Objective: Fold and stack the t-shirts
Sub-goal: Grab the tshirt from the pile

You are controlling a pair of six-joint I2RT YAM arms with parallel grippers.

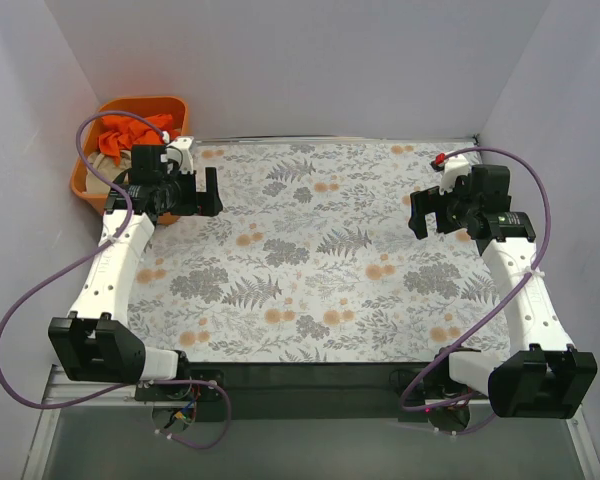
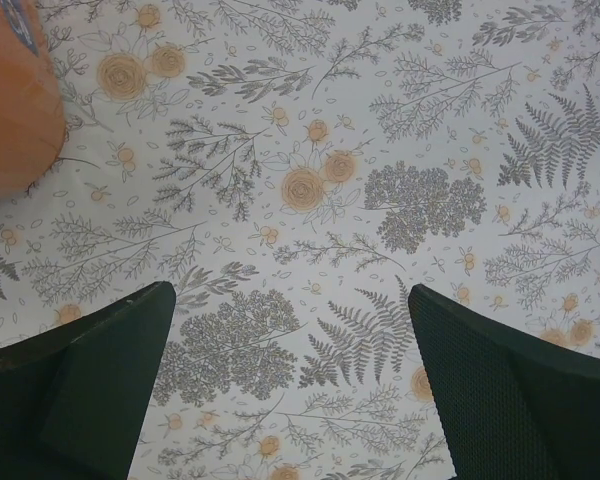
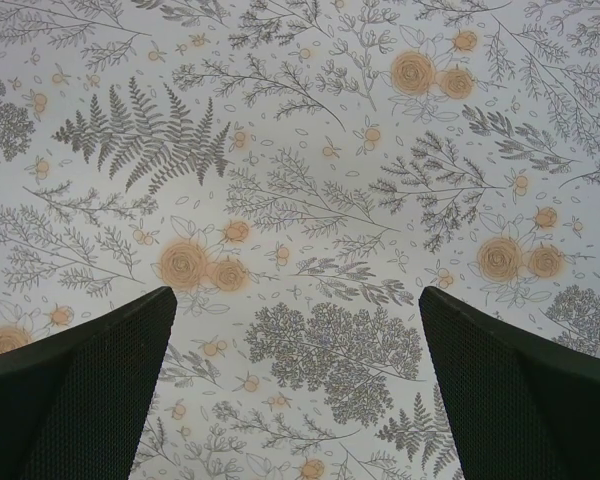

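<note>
Both the left end effector (image 2: 290, 292) and right end effector (image 3: 295, 292) hover spread wide and empty over the floral-clothed counter (image 1: 320, 250); crumpled orange-red cloth t-shirts (image 1: 130, 128) sit in the rigid orange plastic tub (image 1: 145, 100), far-left.

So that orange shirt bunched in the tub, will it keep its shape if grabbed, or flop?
Probably floppy: the orange shirt lies crumpled in the tub, so it should sag from a pinch. Likely light, being thin cloth. It may drag the pale cloth beside it along.
</note>
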